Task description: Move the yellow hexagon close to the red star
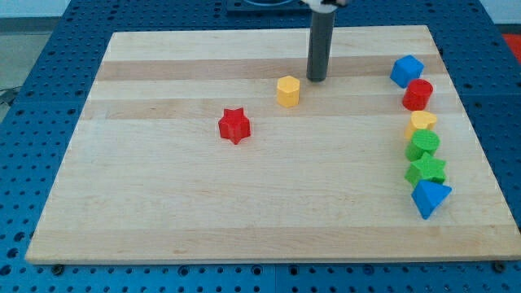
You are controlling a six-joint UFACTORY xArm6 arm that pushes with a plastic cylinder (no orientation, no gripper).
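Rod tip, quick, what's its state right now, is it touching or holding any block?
My tip: a bare rod, holding nothing; it rests on the board just to the view's upper right of the yellow hexagon, seemingly not touching it, with the red star farther left.

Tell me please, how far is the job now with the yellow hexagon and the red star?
Done: nothing clearly; a stretch of bare wood separates the yellow hexagon from the red star. In hand: my tip stands just to the view's upper right of the hexagon, on the side away from the star, close but seemingly not touching. Left: pushing the hexagon toward the view's lower left until it sits beside the star.
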